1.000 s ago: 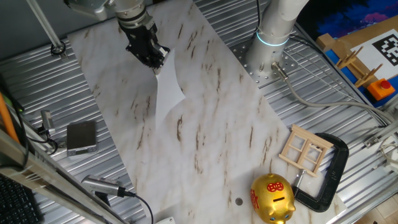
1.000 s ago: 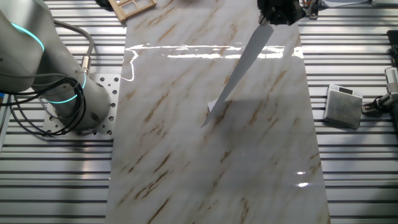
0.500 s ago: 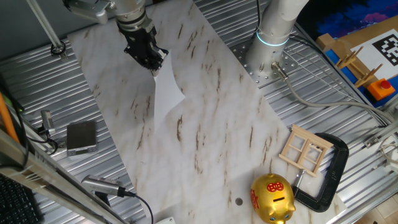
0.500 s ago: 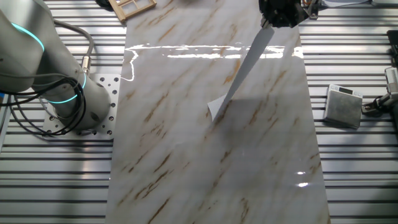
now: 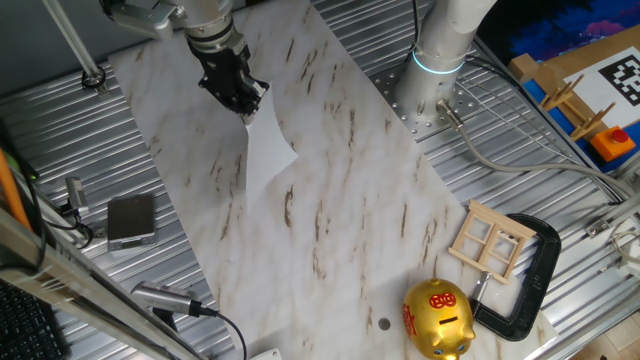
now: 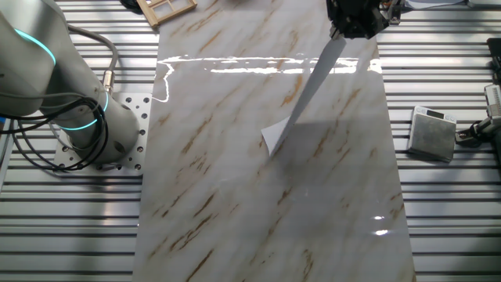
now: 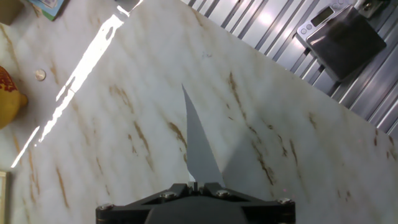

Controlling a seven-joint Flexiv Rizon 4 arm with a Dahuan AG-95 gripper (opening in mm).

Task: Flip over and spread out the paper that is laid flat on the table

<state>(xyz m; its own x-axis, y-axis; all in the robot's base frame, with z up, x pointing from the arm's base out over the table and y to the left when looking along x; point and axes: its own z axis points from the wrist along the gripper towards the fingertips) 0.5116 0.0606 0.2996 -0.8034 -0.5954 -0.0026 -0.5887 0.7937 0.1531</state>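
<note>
My gripper (image 5: pixel 250 103) is shut on the top edge of the paper (image 5: pixel 268 145), a thin white sheet that hangs from the jaws above the table (image 5: pixel 330 200). The sheet's lower corner reaches down to about the marble board's surface; I cannot tell if it touches. In the other fixed view the gripper (image 6: pixel 344 31) is at the top right and the paper (image 6: pixel 305 90) slants down-left to a corner near the board's middle. In the hand view the paper (image 7: pixel 198 149) runs away from the closed jaws as a narrow pointed strip, with its shadow to the right.
A gold piggy bank (image 5: pixel 437 318), a wooden frame (image 5: pixel 490 240) and a black clamp (image 5: pixel 530 280) sit at the board's near right end. A small grey pad (image 5: pixel 131 219) lies on the ribbed metal to the left. The robot base (image 5: pixel 440 60) stands at the right.
The gripper has shifted slightly down and away with the paper; the sheet's lower corner has moved a little with it.
</note>
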